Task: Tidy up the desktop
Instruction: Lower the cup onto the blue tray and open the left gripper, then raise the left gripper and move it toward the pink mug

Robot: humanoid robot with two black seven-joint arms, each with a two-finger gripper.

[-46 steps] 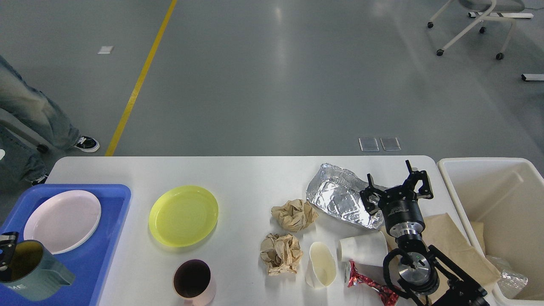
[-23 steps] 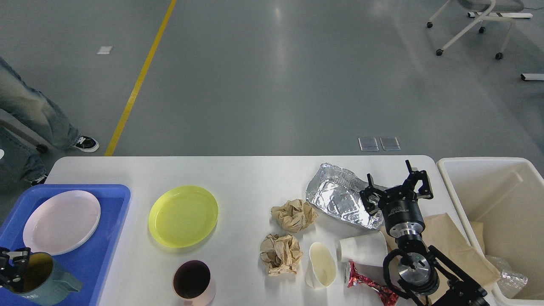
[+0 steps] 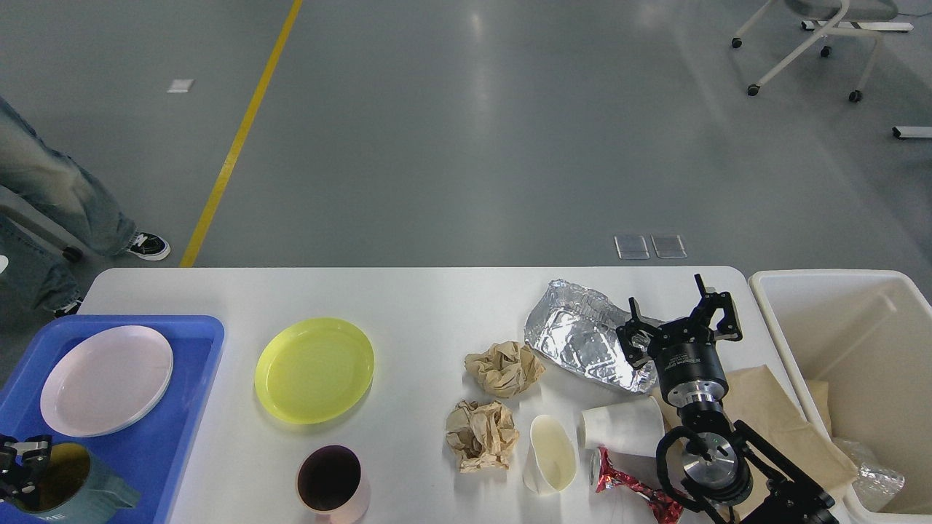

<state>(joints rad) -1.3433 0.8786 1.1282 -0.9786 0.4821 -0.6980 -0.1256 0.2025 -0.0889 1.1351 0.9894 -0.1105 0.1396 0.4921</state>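
Note:
The white desktop point(image 3: 422, 298) carries dishes and rubbish. At the bottom left, a grey-green mug point(image 3: 73, 491) stands in the blue tray point(image 3: 196, 342), and my left gripper point(image 3: 20, 462) is shut on its rim. My right gripper point(image 3: 681, 314) is open and holds nothing, hovering over the right end of a crumpled foil tray point(image 3: 579, 335). Two crumpled brown paper balls point(image 3: 504, 367) point(image 3: 480, 434), two tipped white paper cups point(image 3: 551, 453) point(image 3: 620, 426) and a red wrapper point(image 3: 626, 487) lie near the right arm. A brown paper bag point(image 3: 772, 415) lies partly under that arm.
A pale pink plate point(image 3: 105, 378) sits in the blue tray. A yellow plate point(image 3: 313, 369) and a pink cup point(image 3: 329, 480) stand on the desktop's left half. A beige bin point(image 3: 837, 291) with some rubbish stands off the right edge. A person's legs point(image 3: 44, 196) are at far left.
My left gripper has lowered the mug from a tilted, raised pose down into the blue tray's near corner. The right arm has not moved.

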